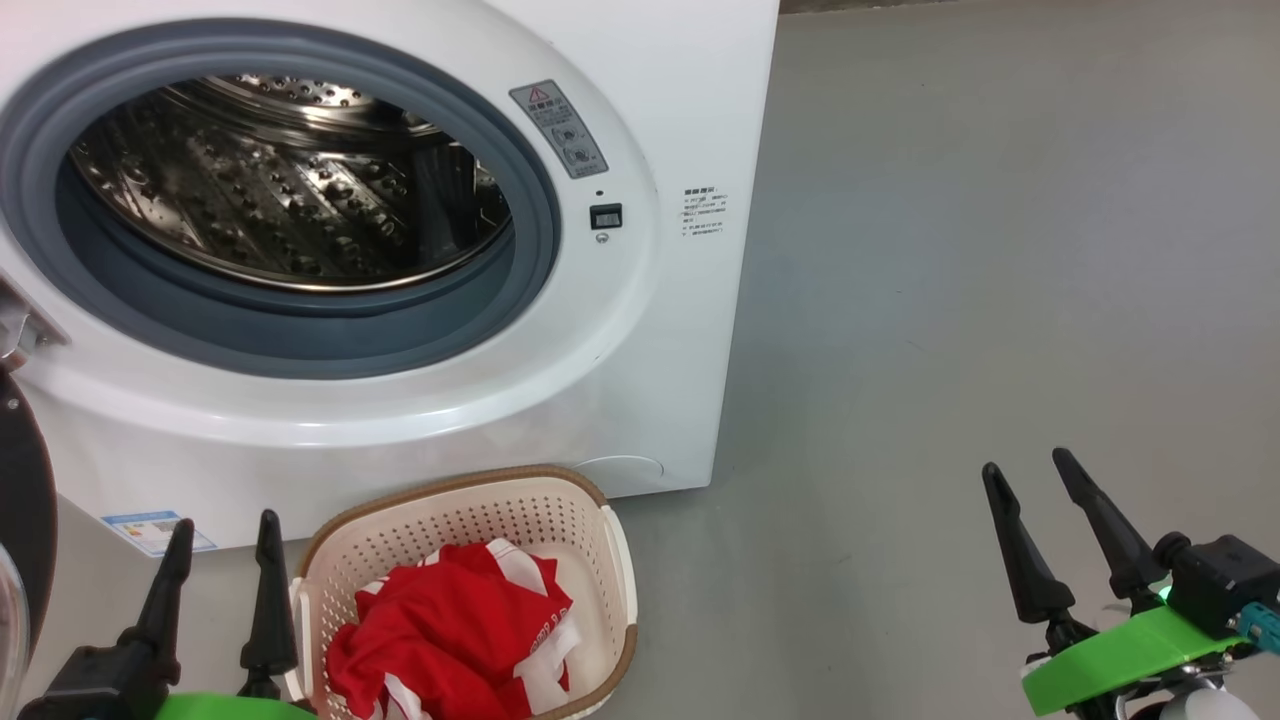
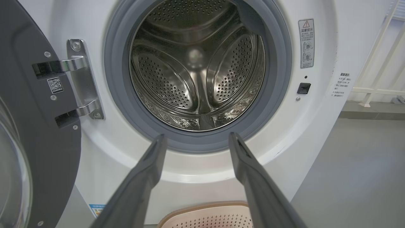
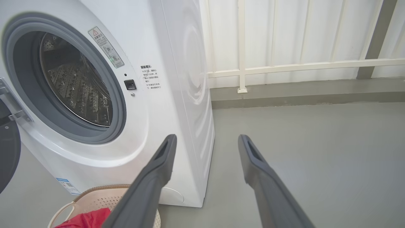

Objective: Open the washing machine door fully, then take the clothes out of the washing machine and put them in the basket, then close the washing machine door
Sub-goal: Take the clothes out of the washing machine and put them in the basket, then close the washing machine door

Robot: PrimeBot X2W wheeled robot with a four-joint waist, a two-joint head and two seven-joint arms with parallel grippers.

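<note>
- L gripper [image 1: 226, 522]: fingers are standing wide apart and gripping nothing. Tips are pointing up toward the washer [image 1: 660, 330] front, low at the left of the head view.
- L wrist view: the two fingers are framing the lower edge of the grey seal [image 2: 202, 144], w/ nothing lying btwn them.
- R gripper [image 1: 1026, 460]: fingers are also spreading wide and carrying nothing. It is hovering over the grey floor [image 1: 950, 250], well apart from the washer's right side.
- Basket [image 1: 450, 487]: is sitting on the floor just in front of the washer, below the opening. Its left wall is lying just beside the L gripper's inner finger; contact cannot be told.
- Clothes [image 1: 450, 630]: red fabric w/ white stripes is lying bunched inside the basket, toward the near side.
- Drum [image 1: 290, 190]: the opening is standing uncovered, and the steel wall is showing its perforations and paddles.
- Door [image 2: 38, 126]: is hanging open at the washer's left on a metal hinge [image 2: 80, 79]. Its dark inner face and part of the glass bowl are showing at the left edge of the L wrist view.
- Warning label [image 1: 558, 128] and latch slot [image 1: 606, 215]: are sitting to the right of the seal.
- Blue sticker [image 1: 155, 530]: is sitting low on the front, just above the L gripper.
- White railing [image 3: 284, 66]: is running along the wall beyond the washer in the R wrist view.
</note>
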